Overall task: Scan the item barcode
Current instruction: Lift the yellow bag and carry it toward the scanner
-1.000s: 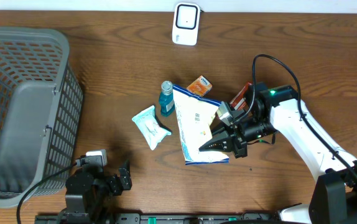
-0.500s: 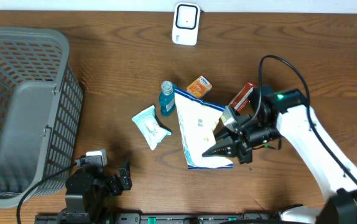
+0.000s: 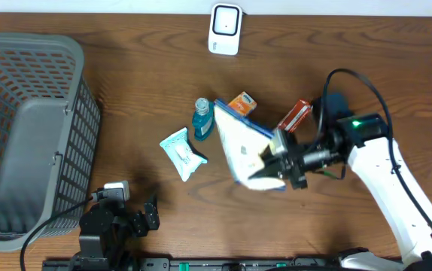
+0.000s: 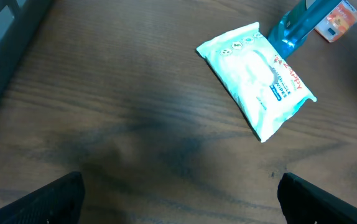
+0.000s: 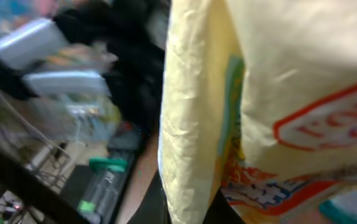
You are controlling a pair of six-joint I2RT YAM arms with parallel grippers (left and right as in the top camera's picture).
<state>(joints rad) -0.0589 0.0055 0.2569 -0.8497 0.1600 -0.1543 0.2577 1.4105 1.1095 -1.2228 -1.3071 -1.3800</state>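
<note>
Wooden table (image 3: 126,90): right gripper (image 3: 269,167) pinched bag (image 3: 238,139) by its edge, tilted, raised, well short of scanner (image 3: 225,28). Left gripper (image 4: 178,205) gaped wide, empty. Risk: limp bag could slip or sag, hiding barcode.

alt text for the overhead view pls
The right gripper holds a white bag tilted up at mid-table. Beside it are a wipes pack and a blue bottle; grey basket at image left, white scanner at top.
</note>
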